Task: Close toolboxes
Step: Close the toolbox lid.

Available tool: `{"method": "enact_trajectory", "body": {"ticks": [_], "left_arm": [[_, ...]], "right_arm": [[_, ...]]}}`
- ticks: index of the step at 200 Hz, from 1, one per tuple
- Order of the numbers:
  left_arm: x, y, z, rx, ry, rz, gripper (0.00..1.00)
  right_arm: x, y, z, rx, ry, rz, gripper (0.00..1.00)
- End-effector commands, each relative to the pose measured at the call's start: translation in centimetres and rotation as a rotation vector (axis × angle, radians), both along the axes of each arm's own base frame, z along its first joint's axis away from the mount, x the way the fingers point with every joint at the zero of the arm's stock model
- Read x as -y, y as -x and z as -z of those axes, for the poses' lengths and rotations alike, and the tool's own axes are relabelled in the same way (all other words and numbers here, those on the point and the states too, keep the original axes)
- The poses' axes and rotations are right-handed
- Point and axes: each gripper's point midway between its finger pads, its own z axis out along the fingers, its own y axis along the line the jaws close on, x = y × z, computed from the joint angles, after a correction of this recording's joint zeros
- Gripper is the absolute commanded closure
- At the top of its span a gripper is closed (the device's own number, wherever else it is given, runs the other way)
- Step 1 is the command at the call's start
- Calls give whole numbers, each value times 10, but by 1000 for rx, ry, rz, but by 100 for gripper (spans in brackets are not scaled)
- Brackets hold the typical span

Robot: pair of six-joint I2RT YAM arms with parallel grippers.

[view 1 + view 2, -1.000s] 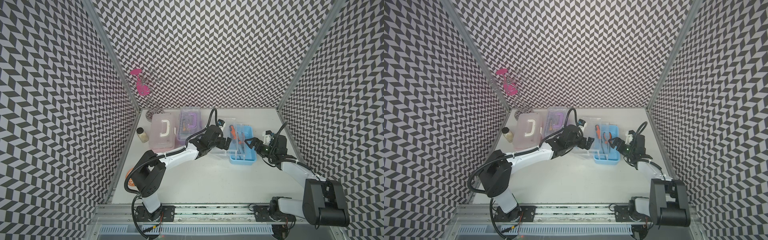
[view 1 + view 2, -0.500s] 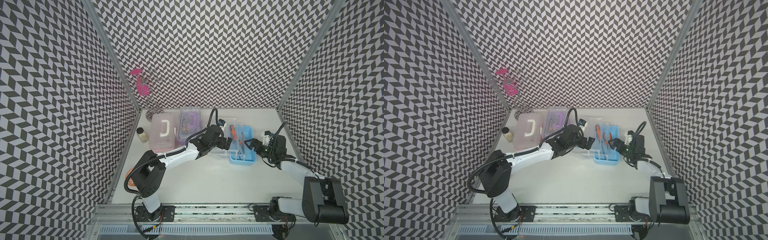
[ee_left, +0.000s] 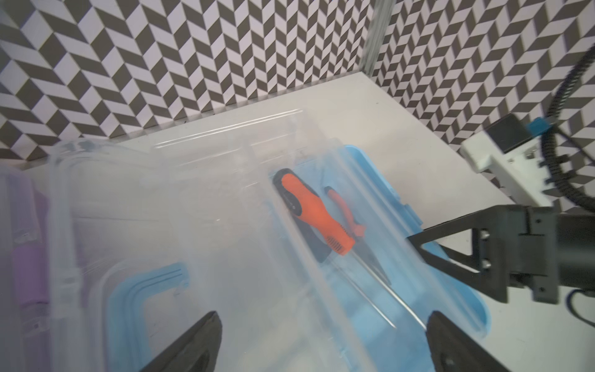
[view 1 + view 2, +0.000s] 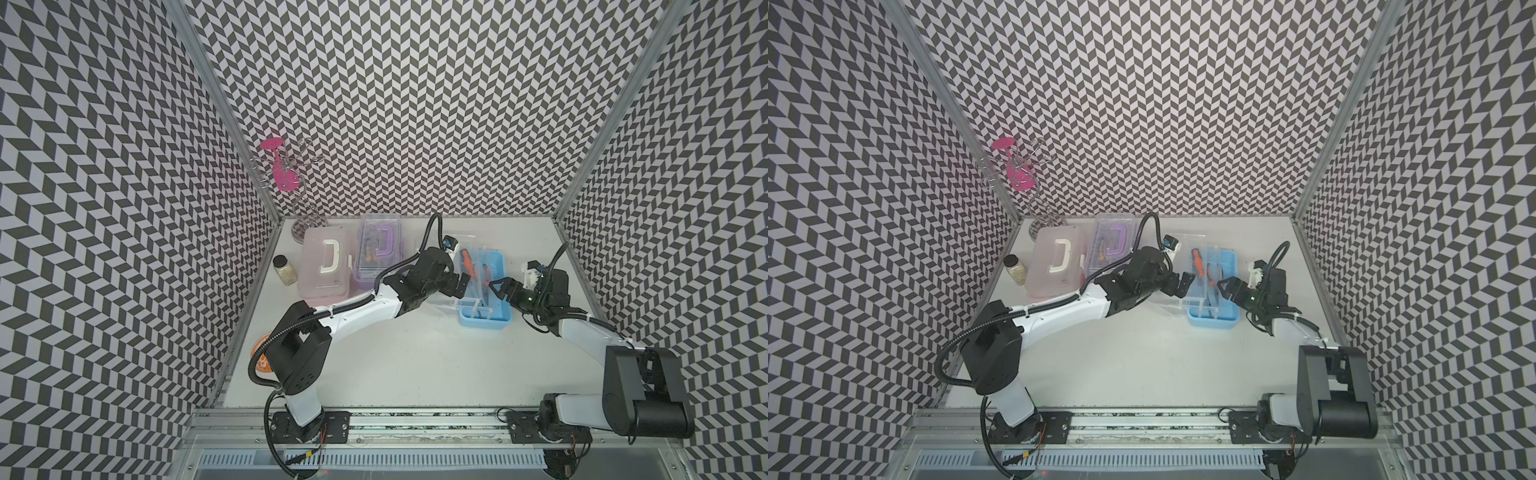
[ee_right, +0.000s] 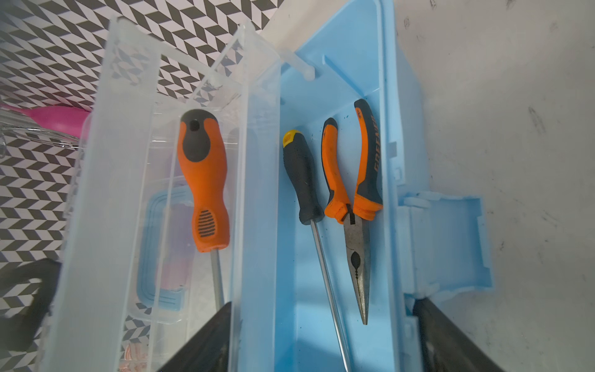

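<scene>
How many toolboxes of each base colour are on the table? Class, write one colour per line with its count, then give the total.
Pink toolbox: 1
Purple toolbox: 1
Blue toolbox: 1
Total: 3

- The clear lid [image 3: 225, 225] of the blue toolbox [image 3: 386, 199] is blurred in the left wrist view.
- The left gripper [image 3: 323, 315] and right gripper [image 5: 323, 302] are cut off by their wrist views' edges.
- An orange thing [image 4: 259, 357] is mostly hidden behind the left arm [image 4: 357, 311].
</scene>
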Motion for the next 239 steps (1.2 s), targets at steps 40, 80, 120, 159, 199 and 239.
{"method": "enact_trajectory", "body": {"ticks": [40,80,120,159,199,239], "left_arm": [[-2,5,-47,100,22,-25,0],[-34,3,-67,133,41,-134,1],[-102,-11,-64,82,112,-257,0],[-144,-18,-44,-15,221,-251,0],[-139,-11,-40,-49,330,-144,1],[-113,-6,-37,-79,394,-43,1]], "right_arm": [[-11,1,8,-20,-10,-37,20],[-9,0,9,-27,5,-40,20],[-10,-2,5,-20,1,-46,22],[-13,-3,0,-12,-7,-60,24],[-15,-4,-4,-6,-19,-68,30],[-17,-5,-6,-3,-29,-74,32]]}}
